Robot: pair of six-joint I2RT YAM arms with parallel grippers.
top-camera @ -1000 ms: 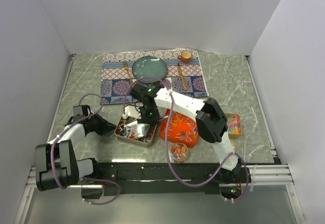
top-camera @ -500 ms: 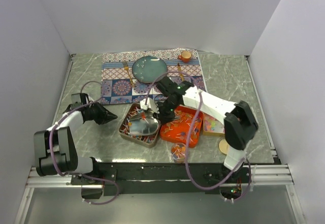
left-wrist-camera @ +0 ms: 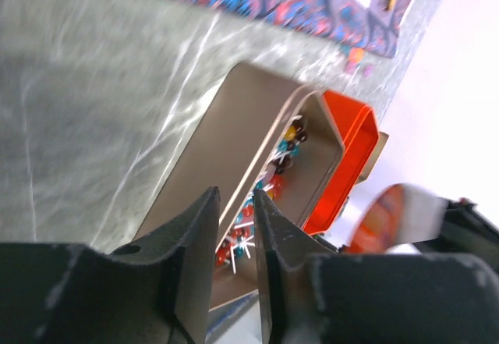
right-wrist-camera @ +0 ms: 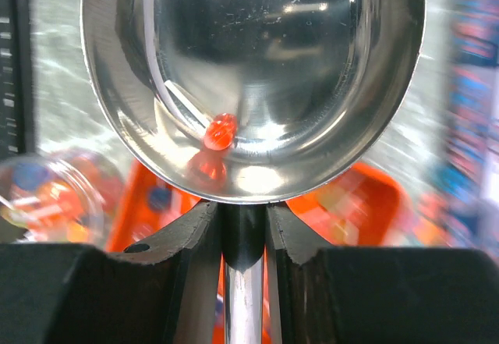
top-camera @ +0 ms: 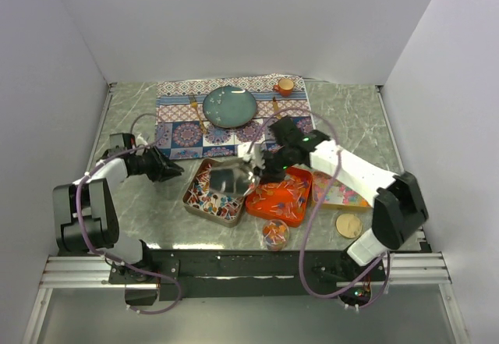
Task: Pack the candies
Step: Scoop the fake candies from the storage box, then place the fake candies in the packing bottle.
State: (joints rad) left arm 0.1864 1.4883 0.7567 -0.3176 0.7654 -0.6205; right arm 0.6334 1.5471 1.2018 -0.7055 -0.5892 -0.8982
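My right gripper (top-camera: pixel 261 164) (right-wrist-camera: pixel 243 211) is shut on the handle of the silver scoop (top-camera: pixel 231 179) (right-wrist-camera: pixel 253 71). The scoop's bowl hangs over the right part of the metal tray (top-camera: pixel 189 196), beside the orange tray (top-camera: pixel 257 210). One orange-red candy (right-wrist-camera: pixel 221 132) lies in the bowl. Red-white-blue candies (top-camera: pixel 204 193) (left-wrist-camera: pixel 265 188) fill the metal tray, orange-red candies (top-camera: pixel 282 196) the orange tray, and pastel candies (top-camera: pixel 343 194) a yellow tray on the right. My left gripper (top-camera: pixel 173 172) (left-wrist-camera: pixel 235 200) is empty, its jaws nearly together, just left of the metal tray.
A small clear cup (top-camera: pixel 274 233) holding candies stands in front of the orange tray. A round tan lid (top-camera: pixel 348 225) lies at the right front. A patterned placemat (top-camera: pixel 179 135) with a teal plate (top-camera: pixel 230 104), cutlery and an orange cup (top-camera: pixel 285 86) lies at the back.
My right arm has swung to the right and drawn the scoop across the metal tray toward the orange tray. My left gripper has risen slightly and moved back toward the placemat.
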